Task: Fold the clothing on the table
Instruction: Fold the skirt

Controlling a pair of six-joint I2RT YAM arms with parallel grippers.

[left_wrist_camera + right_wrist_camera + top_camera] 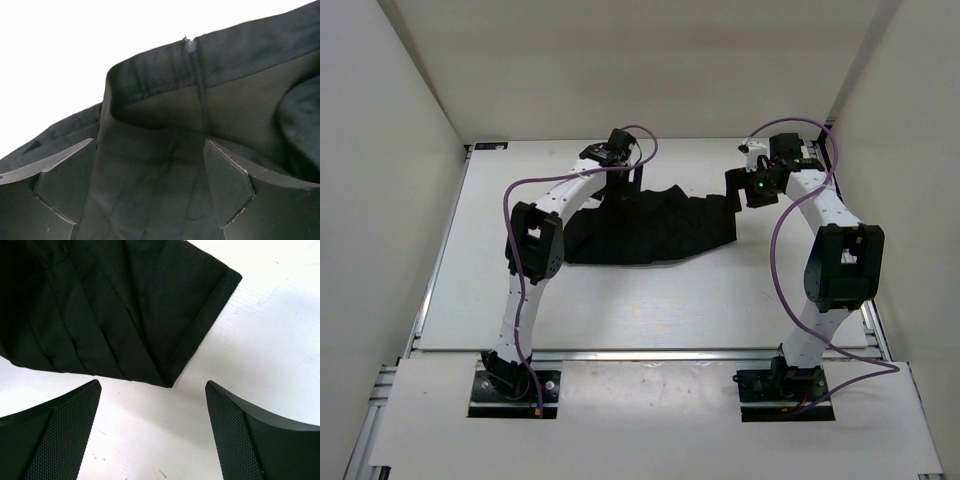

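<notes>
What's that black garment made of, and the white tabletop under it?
The black garment looks like thin woven cloth, matte: a fine weave, soft creases and a stitched hem show. The tabletop looks like a hard, matte white board, perhaps laminate; faint scuffs mark it.

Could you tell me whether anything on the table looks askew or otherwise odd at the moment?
The clothing lies rumpled on the table, gathered into slanting creases, and its hem stands up in a raised fold. Nothing looks torn or spilled.
</notes>
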